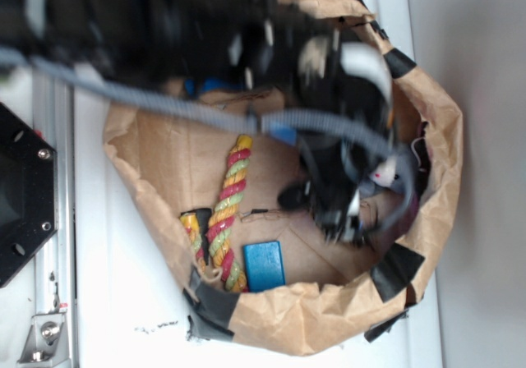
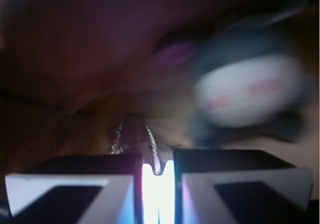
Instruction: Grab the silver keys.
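Observation:
In the wrist view the silver keys show as a thin twisted wire ring with small metal bits, and the ring dips into the narrow lit slot between my two fingers. My gripper is shut on that ring, its jaws almost together. In the exterior view the gripper points down into the right half of a brown paper nest. The keys cannot be made out there, as the arm covers them.
A grey and white plush mouse lies just right of the fingers, and it also shows in the exterior view. A blue block and a red, yellow and green rope toy lie at the nest's front. Taped paper walls ring everything.

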You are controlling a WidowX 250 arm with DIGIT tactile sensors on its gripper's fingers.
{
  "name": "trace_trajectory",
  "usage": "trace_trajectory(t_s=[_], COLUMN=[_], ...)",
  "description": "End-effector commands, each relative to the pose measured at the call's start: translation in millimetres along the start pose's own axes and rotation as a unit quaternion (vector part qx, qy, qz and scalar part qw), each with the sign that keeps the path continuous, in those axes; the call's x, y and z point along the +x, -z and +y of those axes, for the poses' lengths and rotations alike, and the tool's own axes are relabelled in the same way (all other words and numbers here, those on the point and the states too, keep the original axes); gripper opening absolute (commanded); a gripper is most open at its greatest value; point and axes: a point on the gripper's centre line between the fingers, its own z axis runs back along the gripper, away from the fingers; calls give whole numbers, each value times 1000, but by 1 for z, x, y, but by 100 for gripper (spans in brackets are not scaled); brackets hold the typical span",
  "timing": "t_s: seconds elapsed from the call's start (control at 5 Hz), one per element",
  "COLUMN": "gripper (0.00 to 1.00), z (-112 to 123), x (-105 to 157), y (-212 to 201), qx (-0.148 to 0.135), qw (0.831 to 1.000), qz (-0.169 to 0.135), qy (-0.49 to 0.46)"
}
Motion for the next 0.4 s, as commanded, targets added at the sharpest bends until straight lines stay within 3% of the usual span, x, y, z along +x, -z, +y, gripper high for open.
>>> trace_trajectory(t_s=[0.0,0.2], gripper=[0,0], z=[-31,-45], x=[-38,-50], y=[-94,-79], qx=[23,86], qw=[999,993], qz=[25,55], qy=[14,-53])
